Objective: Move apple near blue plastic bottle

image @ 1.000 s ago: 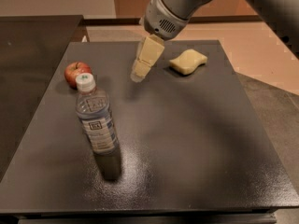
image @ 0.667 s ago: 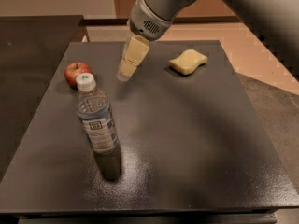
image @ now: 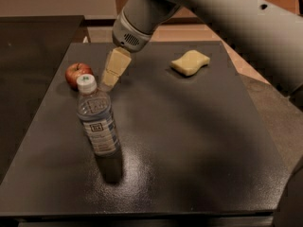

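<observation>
The small red apple (image: 77,73) sits on the dark table (image: 189,141) at the left, just behind the bottle's cap. The blue plastic bottle (image: 98,119), clear with a white cap and blue-and-white label, stands upright in front of the apple. My gripper (image: 110,80), with pale tan fingers, hangs from the grey arm just right of the apple and behind the bottle's cap, a little above the table. It holds nothing.
A pale yellow sponge (image: 190,62) lies at the back right of the table. A second dark surface (image: 33,37) adjoins at the left. The grey arm (image: 222,18) spans the upper right.
The gripper has moved left and a little forward, from near the sponge toward the apple. The apple, bottle and sponge have not moved.
</observation>
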